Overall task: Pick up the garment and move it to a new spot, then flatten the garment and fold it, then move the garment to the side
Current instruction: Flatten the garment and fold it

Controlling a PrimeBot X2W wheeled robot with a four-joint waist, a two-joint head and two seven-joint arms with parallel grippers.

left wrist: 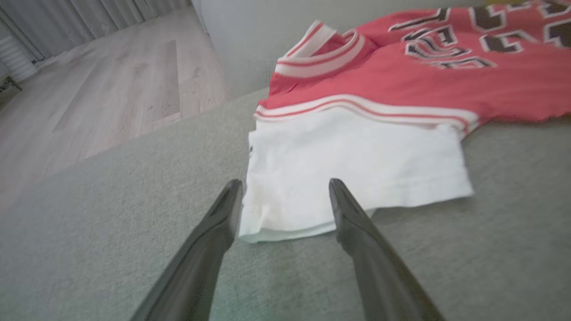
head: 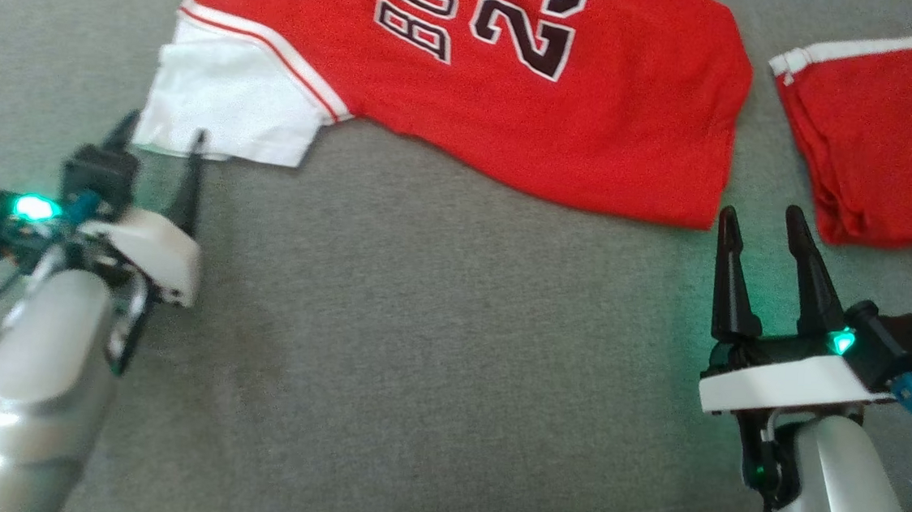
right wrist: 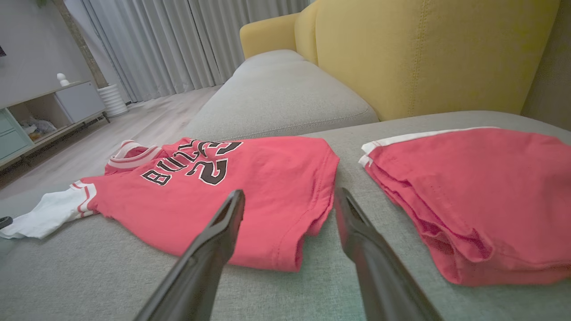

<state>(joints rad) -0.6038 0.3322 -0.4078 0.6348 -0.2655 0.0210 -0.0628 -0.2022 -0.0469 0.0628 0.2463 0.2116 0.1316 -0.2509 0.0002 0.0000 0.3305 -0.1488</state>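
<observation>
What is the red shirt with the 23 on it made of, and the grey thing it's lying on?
The red jersey looks like soft, matte knitted cloth, maybe cotton: its hem ripples and it lies limp. Its white sleeve looks similar, with a stitched hem. The grey sofa seat looks like woven upholstery fabric, dull and slightly fuzzy.

Soft cloth on a rough weave, hard plastic on my own arms.

The red-and-white knit jersey (head: 515, 130) at the top of the head view is matt cloth, and the red cloth shorts (head: 896, 144) at upper right are the same dull fabric. The grey sofa cushion (head: 416, 350) is coarse and woven. My left gripper (head: 165, 126) and right gripper (head: 761, 211) have matt dark plastic fingers on white plastic mounts. My silver forearm (head: 41, 354) is glossy. The pale floor (left wrist: 111, 89) looks like smooth wood, and the yellow backrest (right wrist: 424, 58) is stitched fabric.
</observation>
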